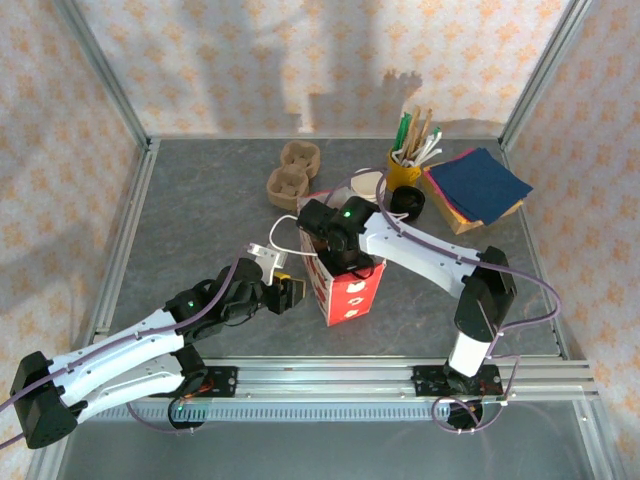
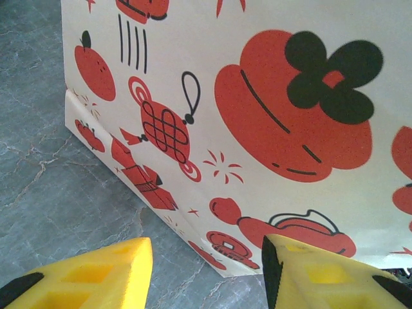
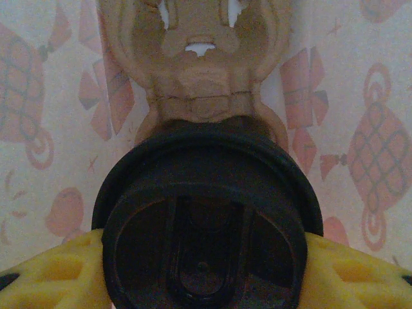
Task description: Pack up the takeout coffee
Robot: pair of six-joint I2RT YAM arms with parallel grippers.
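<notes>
Black plastic, seen from above, is the lid of the takeout coffee (image 3: 205, 225). The right claw (image 3: 206, 273) grips it at the sides, its yellow fingers (image 3: 51, 273) closed on the cup inside the red-and-white paper bag (image 1: 350, 290). The bag stands near the middle of the near edge of the bench (image 1: 200, 200). At the bag's bottom lies a brown moulded-cardboard carrier (image 3: 203, 77). The cup appears to hang over its nearer well, though I cannot tell how far above. The step in hand looks like seating the cup: lower it straight, keep it upright and centre it on the well before letting go. Then part the fingers only a little, so they do not push out the thin bag walls. The left claw (image 2: 206, 283) is half open and empty, just beside the bag's lower left wall, and could steady the bag if it slides. The narrow bag mouth is probably the main hindrance. Toward the far edge sit a second carrier (image 1: 291, 172), a yellow cup of stirrers (image 1: 404, 168), a black round item (image 1: 408, 203) and dark blue napkins (image 1: 480, 182), the carrier right by the bag's far end.
</notes>
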